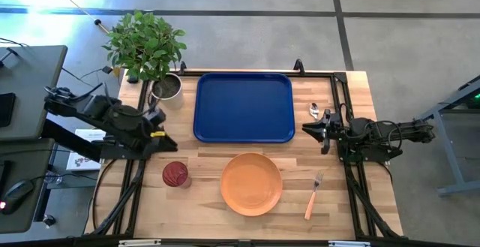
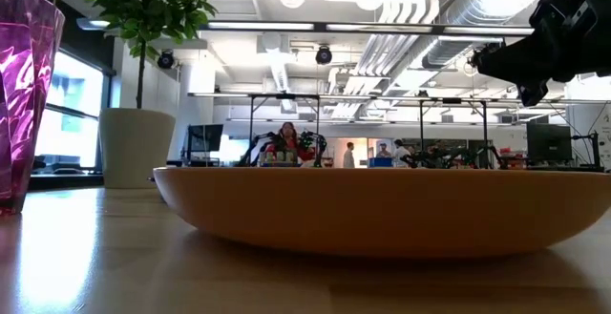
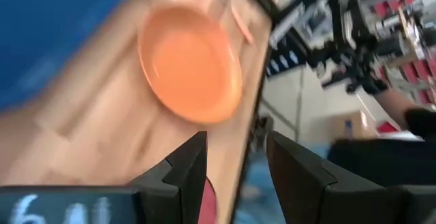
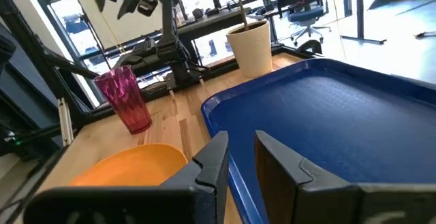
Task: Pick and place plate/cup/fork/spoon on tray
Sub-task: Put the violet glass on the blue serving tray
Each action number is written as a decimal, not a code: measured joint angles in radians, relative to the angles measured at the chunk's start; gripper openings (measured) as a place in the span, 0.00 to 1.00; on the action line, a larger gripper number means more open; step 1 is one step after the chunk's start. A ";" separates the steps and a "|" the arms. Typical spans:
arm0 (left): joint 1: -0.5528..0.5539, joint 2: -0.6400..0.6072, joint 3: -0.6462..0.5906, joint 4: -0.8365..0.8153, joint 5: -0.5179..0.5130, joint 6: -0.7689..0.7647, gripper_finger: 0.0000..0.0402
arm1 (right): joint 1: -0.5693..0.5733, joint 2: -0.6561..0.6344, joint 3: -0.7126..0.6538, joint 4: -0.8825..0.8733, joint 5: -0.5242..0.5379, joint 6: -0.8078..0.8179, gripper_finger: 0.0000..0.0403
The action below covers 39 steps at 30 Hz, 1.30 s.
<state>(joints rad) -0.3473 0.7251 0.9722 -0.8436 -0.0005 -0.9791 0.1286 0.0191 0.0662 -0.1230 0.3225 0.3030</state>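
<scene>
The dark blue tray lies at the table's far middle. The orange plate rests flat near the front edge. The dark red cup stands upright to the plate's left. The fork lies to the plate's right. The spoon's silver bowl shows right of the tray, beside my right arm. My left gripper is open and empty above the table, just beyond the cup. My right gripper is open and empty at the tray's right near corner.
A white pot with a green plant stands left of the tray's far left corner. Bare wood lies between tray and plate. Black frame rails run along the table's sides. People show far off in the room behind.
</scene>
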 joint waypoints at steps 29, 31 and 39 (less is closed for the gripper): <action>-0.016 0.266 0.077 -0.226 0.039 0.275 0.35 | 0.000 0.000 0.000 0.000 0.000 -0.016 0.16; -0.025 0.281 0.077 -0.251 0.040 0.286 0.35 | 0.000 0.000 0.000 0.000 0.000 -0.016 0.16; -0.066 0.298 0.077 -0.276 0.037 0.267 0.35 | 0.000 0.000 0.000 0.000 0.000 -0.016 0.16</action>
<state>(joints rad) -0.4130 1.0233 1.0492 -1.1194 0.0364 -0.7119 0.1284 0.0193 0.0662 -0.1230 0.3225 0.2871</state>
